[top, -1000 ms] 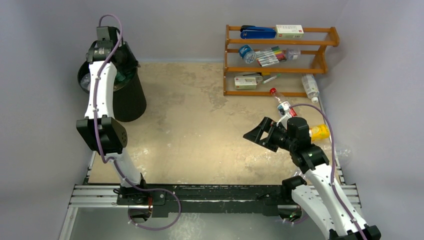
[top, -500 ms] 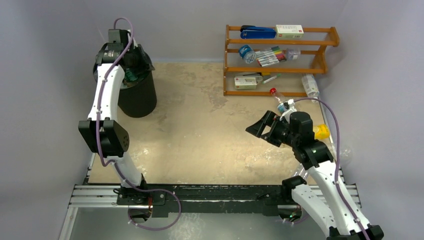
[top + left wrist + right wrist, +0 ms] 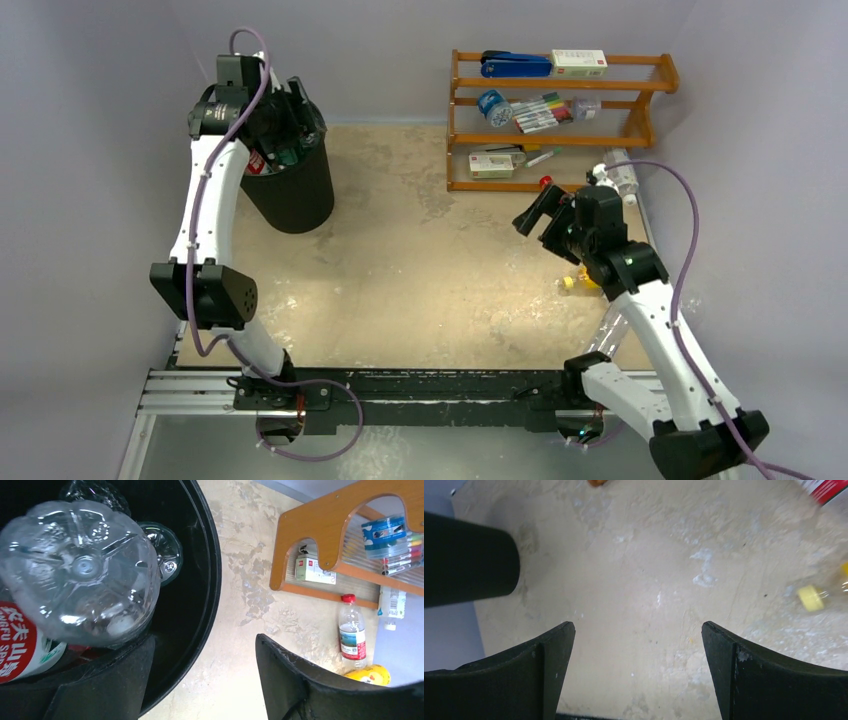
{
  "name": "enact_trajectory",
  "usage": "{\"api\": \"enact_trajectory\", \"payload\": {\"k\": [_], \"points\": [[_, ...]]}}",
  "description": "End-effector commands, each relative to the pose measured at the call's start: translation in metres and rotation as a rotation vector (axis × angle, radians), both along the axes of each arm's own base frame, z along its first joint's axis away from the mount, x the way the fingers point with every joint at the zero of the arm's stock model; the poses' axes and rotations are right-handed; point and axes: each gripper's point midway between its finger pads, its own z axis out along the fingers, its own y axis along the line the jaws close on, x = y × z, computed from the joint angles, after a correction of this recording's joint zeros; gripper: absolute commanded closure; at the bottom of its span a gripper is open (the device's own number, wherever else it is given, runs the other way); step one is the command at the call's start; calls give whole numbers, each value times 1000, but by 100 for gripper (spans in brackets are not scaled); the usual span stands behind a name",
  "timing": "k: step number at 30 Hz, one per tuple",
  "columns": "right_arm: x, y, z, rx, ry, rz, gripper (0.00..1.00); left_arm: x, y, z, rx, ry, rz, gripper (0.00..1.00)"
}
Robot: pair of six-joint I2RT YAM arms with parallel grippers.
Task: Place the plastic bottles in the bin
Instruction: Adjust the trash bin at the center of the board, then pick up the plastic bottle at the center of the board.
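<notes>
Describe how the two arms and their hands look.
The left arm and right arm have smooth white links between bulky black joints. A mauve cable runs along each in loose loops. The left hand and right hand are matte black, each with two broad fingers tapering to a blunt tip. No markings show on the fingers.

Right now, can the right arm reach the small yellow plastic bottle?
Probably yes: the right pincer is open and empty, and the small yellow plastic bottle lies close beside it with nothing between.
</notes>
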Motion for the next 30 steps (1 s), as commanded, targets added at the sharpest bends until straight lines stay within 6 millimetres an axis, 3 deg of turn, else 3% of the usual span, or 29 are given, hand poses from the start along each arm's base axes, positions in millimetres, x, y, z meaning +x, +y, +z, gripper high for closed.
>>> {"api": "enact_trajectory", "payload": {"k": [1,8,14,22,30], "points": [[33,-35,18,-142,-48,-143,0,-11,9,62,12,-159,52,25],[79,-84,10,-239,-57,-192,0,-25,4,97,-41,-242,57,22],[110,-112,-22,-375,-5,-211,0,-39,-14,114,-94,-281,10,20],[142,-144,-50,-525,16,-202,0,-54,-43,106,-102,-260,-67,18],[171,-151,-79,-614,64,-94,0,-64,-54,89,-77,-224,-98,16]]}}
